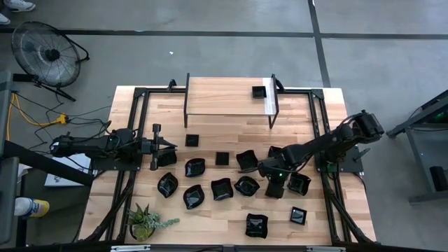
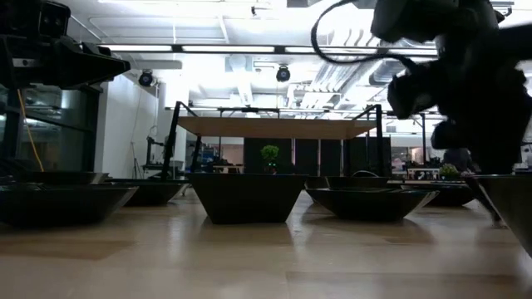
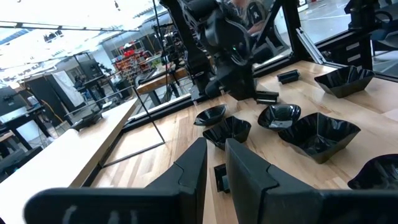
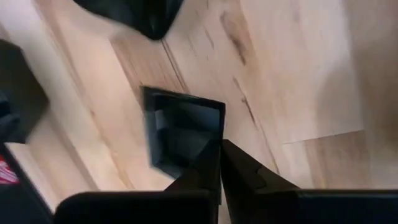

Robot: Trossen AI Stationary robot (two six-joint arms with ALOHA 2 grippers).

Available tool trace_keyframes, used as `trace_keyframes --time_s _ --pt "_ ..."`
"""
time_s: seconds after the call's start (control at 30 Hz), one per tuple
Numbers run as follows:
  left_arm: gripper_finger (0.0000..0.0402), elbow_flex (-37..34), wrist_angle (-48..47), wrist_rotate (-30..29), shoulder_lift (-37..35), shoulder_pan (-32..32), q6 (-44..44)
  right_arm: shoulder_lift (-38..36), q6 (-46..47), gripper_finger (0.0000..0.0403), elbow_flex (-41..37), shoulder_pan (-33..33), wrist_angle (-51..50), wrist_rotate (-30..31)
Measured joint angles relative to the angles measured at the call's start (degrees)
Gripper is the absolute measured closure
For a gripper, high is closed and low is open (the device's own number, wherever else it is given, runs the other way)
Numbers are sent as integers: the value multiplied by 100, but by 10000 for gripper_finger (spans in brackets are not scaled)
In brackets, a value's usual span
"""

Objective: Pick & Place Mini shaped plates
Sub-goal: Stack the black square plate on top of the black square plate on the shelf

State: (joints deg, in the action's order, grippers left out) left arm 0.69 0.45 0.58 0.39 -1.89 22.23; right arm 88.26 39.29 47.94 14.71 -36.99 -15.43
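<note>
No readable text, label, brand, number or sign in any view. Distant shop clutter in left wrist view too blurred to read.

Right gripper hides the plate beneath (high view); grip unclear.

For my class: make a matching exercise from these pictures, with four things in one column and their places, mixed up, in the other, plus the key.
Things:
1. potted plant
2. square plate
3. left gripper
4. right gripper

Places:
A. on the raised shelf
B. among the plates at the table's right middle
C. table's near left corner
D. left side of the table

Pairs: 1-C, 2-A, 3-D, 4-B
</note>
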Motion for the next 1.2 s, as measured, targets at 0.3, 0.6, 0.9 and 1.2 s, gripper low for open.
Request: trace_keyframes --time_s 0.3,0.6,0.9,1.2 --pt "346 0 0 0 1 -2 -1 -1317 372 402 0 -500 -43 315" --pt "346 0 0 0 -1 -2 0 -2861 364 402 0 -1753 -39 657" --pt "346 0 0 0 -1 -2 -1 -3346 -363 403 0 -3222 351 605" --pt "346 0 0 0 1 0 -1 -3319 -576 403 0 -4430 1257 266"
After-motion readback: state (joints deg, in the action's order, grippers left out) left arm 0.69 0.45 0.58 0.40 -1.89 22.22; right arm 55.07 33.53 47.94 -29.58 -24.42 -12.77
